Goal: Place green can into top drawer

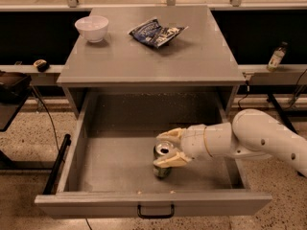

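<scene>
Top drawer (81,147) was pulled out toward the near side, under the cabinet top (158,63). Drink can (162,172) stood upright on the drawer floor, right of centre and nearer the front panel than the back. Gripper (160,150) sat over the can's top, inside the drawer, with the arm (268,138) reaching in from the right across the drawer's right wall. Handle (156,211) was mid front panel. On the cabinet top: bowl (92,28) at far left, chip bag (156,32) at far centre, well apart. Bottle (276,57) stood on the ledge to the right of the cabinet.
</scene>
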Robot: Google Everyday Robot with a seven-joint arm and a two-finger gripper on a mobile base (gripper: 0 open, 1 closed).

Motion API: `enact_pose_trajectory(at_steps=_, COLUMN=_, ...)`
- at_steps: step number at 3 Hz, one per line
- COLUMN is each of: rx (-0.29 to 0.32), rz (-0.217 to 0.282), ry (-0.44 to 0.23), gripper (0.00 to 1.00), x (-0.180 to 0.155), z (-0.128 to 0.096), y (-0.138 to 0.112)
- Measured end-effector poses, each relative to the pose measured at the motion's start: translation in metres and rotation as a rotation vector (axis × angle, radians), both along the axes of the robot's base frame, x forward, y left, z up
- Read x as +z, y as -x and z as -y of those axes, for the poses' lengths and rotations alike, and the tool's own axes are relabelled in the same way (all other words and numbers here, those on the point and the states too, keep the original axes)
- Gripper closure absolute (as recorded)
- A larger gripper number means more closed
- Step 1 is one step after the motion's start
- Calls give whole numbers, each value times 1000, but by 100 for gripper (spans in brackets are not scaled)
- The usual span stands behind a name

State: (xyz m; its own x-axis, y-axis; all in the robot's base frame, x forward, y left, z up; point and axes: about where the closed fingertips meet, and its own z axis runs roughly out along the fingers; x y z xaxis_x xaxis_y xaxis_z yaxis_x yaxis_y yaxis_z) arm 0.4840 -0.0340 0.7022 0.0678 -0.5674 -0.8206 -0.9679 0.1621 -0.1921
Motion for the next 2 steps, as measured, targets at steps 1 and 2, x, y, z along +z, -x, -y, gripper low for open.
enact_pose_trajectory(at_steps=1, rx=36, rz=48, ry=-29, gripper=0, x=38, z=9, y=12)
enact_pose_trajectory(at_steps=2, rx=58, rz=107, ry=-31, gripper=0, x=106, z=35, y=48)
